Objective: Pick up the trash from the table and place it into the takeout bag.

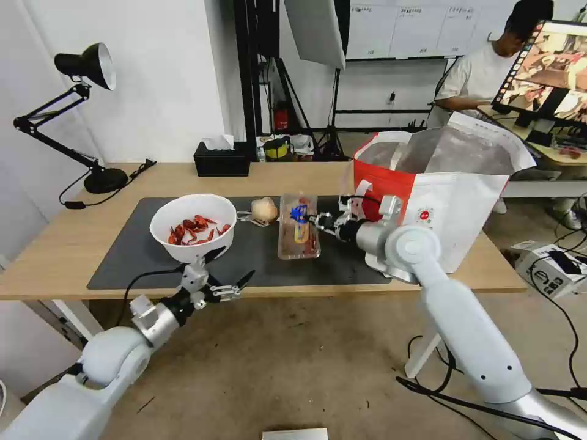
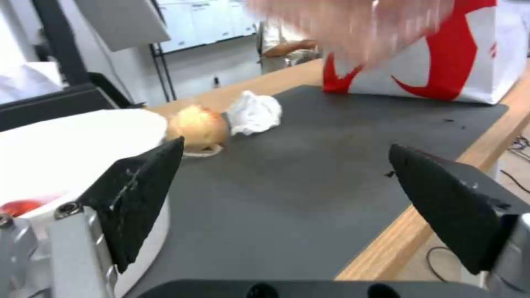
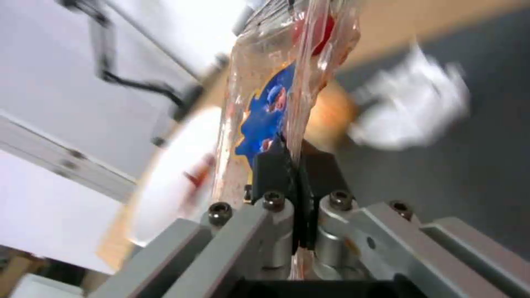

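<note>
Clear tray (image 1: 298, 235) pinched by outstretched right gripper (image 1: 307, 218) (edge-on).

Bowls: I am seeing one white bowl (image 1: 193, 225) of red shells.
Trays: I am seeing one clear tray (image 1: 298, 235).
Tissues: one crumpled tissue (image 2: 254, 112) is lying on the mat.
Lumps: one beige lump (image 1: 265, 210).
Bags: one takeout bag (image 1: 449, 189) is standing.
Lamps: one desk lamp (image 1: 85, 67).
Tissue boxes: one black box (image 1: 222, 161).

Our right gripper (image 1: 310, 218) reaches forward with jaws clamped shut; our left gripper (image 1: 234, 286) hangs low, jaws spread wide.
</note>
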Robot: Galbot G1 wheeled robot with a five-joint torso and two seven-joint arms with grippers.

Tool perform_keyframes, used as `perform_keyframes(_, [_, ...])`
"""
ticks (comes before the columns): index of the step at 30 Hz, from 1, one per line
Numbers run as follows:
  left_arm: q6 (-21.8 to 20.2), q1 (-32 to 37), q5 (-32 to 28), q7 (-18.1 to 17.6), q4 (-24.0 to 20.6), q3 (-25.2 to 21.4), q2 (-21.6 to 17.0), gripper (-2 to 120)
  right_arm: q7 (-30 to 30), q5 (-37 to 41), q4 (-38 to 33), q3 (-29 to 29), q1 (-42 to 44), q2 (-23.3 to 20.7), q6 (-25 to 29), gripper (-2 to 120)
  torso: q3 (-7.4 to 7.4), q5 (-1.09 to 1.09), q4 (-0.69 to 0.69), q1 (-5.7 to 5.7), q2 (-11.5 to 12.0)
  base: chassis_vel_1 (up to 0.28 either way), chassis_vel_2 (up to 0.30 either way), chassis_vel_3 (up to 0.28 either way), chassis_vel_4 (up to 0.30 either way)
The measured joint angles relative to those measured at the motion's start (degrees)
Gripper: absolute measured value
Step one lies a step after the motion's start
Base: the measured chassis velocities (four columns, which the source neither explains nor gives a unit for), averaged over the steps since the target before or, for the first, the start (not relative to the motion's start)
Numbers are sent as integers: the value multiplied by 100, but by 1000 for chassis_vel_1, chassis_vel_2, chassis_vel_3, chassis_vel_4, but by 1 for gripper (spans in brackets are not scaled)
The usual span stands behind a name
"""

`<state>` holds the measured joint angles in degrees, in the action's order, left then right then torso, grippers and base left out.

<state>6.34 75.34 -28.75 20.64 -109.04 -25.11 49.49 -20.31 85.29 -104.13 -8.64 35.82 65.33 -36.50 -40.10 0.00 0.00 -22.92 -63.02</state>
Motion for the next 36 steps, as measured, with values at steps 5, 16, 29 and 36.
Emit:
perform_keyframes(5, [55, 304, -3, -145, -72, -305, 193, 100, 188, 125, -326, -244, -275, -62, 667, 0, 0, 0, 0, 0, 0, 0, 0, 0, 0])
perform_keyframes(16, [123, 558, -4, -203, -79, -588, 408, 100, -298, -800, -352, -630, -842, -468, 1634, 0, 0, 1, 1, 0, 0, 0, 0, 0, 0])
perform_keyframes(29, [130, 392, 13, -325, -12, -349, 577, 100, -400, -2628, -45, -786, -534, -1315, 1525, 0, 0, 1, -1, 0, 0, 0, 0, 0, 0])
perform_keyframes(36, [127, 391, 14, -387, -18, -319, 554, 100, -446, -2626, -142, -870, -180, -1300, 1404, 0, -1, 1, 0, 0, 0, 0, 0, 0, 0])
